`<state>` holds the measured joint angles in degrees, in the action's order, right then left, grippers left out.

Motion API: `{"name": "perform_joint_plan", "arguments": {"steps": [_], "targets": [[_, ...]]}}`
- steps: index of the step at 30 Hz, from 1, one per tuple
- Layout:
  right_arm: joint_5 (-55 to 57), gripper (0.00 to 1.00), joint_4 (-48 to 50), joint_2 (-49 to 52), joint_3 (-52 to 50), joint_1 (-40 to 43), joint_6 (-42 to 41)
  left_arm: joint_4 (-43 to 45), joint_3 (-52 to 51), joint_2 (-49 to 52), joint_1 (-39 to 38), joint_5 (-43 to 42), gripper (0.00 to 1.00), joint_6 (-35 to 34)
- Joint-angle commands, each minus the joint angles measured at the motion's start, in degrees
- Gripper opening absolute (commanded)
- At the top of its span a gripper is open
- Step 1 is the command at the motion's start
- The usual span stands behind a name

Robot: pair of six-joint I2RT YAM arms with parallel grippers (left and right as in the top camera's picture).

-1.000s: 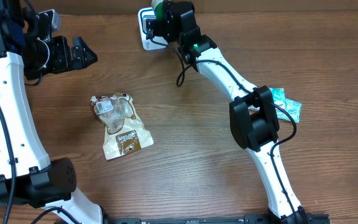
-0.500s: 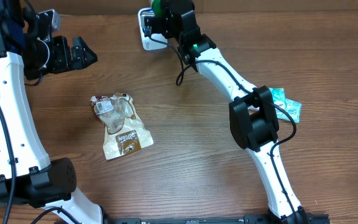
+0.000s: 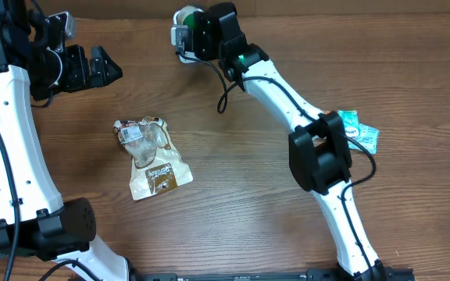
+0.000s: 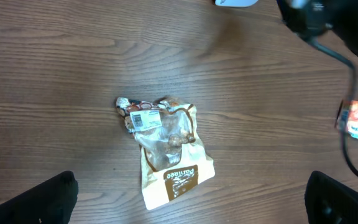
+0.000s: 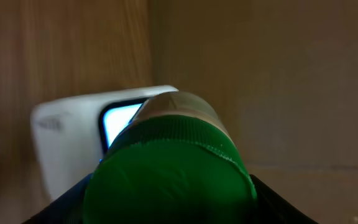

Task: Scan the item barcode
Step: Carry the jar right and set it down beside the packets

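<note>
left tool (image 3: 112, 65): up at about 10 o'clock over the tabletop (image 3: 233, 203), jaws spread wide with nothing between them; in the left wrist view its two dark fingertips (image 4: 42, 198) sit at the bottom corners with the snack bag's printed end between.
snack bag (image 3: 153, 158): lying flat on the wood at about 9 o'clock from the middle, well apart from both tools; crumpled clear top with a small white label toward 11 o'clock, tan and brown printed end toward 5 o'clock. The left wrist view looks straight down on it (image 4: 165, 148).
scanner (image 3: 177, 35): a small white unit at 12 o'clock, near the far edge; in the right wrist view its screen glows pale blue (image 5: 73, 132).
green-capped bottle (image 3: 199, 19): the item, held up at 12 o'clock right over the scanner, at its far end. The right wrist view is filled by its ridged green cap (image 5: 169, 179), with the scanner behind it at 10 o'clock. I cannot make out a barcode.
right tool (image 3: 194, 26): closed around the green-capped bottle, its dark fingers (image 5: 263, 202) showing on either side of the cap.
teal packets (image 3: 363, 134): flat on the wood at about 3 o'clock, partly tucked behind the right arm.
</note>
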<state>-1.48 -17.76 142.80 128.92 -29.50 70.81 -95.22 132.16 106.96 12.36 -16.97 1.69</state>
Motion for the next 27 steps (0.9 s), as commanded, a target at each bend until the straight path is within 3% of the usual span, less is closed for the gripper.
{"name": "perform_joint_plan", "arguments": {"steps": [1, 4, 7, 12, 18, 23, 27], "targets": [[-4.74, 0.38, -4.46, -13.88, 1.20, -1.07, -14.19, -0.09, 0.92, -0.48, -0.39, -0.44, 1.00, 0.92], [-10.08, 0.39, -15.63, -20.81, 1.20, -1.57, -25.07, -0.09, 0.92, -0.48, -0.39, -0.44, 1.00, 0.92], [-16.00, 0.39, -26.58, -25.64, 1.20, -1.57, -29.55, -0.09, 0.92, -0.48, -0.39, -0.44, 1.00, 0.92], [-15.82, 0.38, -45.07, -30.01, 1.20, -1.14, -30.49, -0.09, 0.92, -0.48, -0.39, -0.44, 0.99, 0.92], [-5.16, 0.41, -66.07, -27.76, 0.55, 0.46, -30.34, -0.11, 0.92, -0.48, -0.39, -0.44, 0.99, 0.92], [-0.85, 0.39, -69.40, -26.14, -5.03, 3.26, -30.34, -0.09, 0.92, -0.48, -0.39, -0.44, 1.00, 0.92], [1.57, 0.39, -60.98, -25.31, -15.72, 8.76, -32.61, -0.09, 0.92, -0.48, -0.39, -0.44, 1.00, 0.92]]}}
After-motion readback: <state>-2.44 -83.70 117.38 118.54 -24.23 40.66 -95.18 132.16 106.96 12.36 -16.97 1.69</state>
